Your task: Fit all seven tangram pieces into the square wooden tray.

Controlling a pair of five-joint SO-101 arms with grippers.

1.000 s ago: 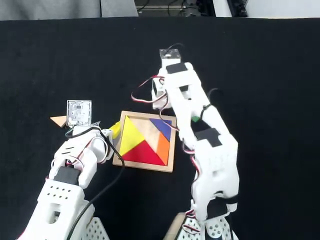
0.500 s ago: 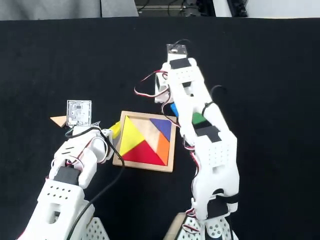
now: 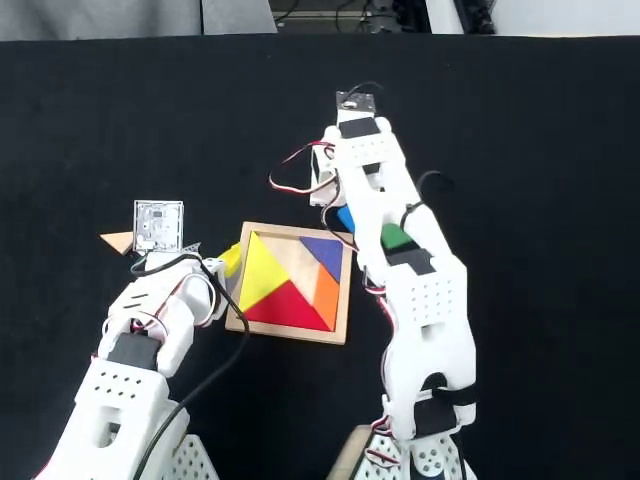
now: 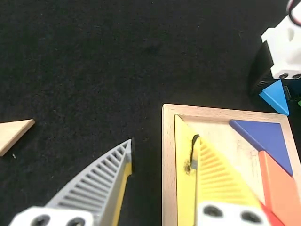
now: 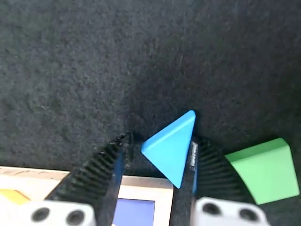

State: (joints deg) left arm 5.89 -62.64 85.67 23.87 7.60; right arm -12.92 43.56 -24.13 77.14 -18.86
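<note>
The square wooden tray (image 3: 346,290) holds a yellow triangle (image 3: 262,272), a red triangle (image 3: 290,305), an orange piece (image 3: 326,292) and a dark blue piece (image 3: 324,253). Just beyond the tray's far right corner lies a light blue triangle (image 5: 171,143). My right gripper (image 5: 157,146) is open around it, one finger touching it and the other a little apart. A green piece (image 5: 261,172) lies beside it. My left gripper (image 4: 162,141) is open astride the tray's left wall (image 4: 168,165), one finger over the yellow triangle (image 4: 181,141). A wooden triangle (image 3: 117,240) lies far left.
The right arm (image 3: 400,260) stretches along the tray's right side and stands clear of that edge. A small white board (image 3: 158,225) sits by the wooden triangle. Black cloth covers the table, with open room at the far left and far right.
The right arm has shifted farther back and slightly right, uncovering the light blue triangle and the green piece in the high view. The left arm has stayed still.
</note>
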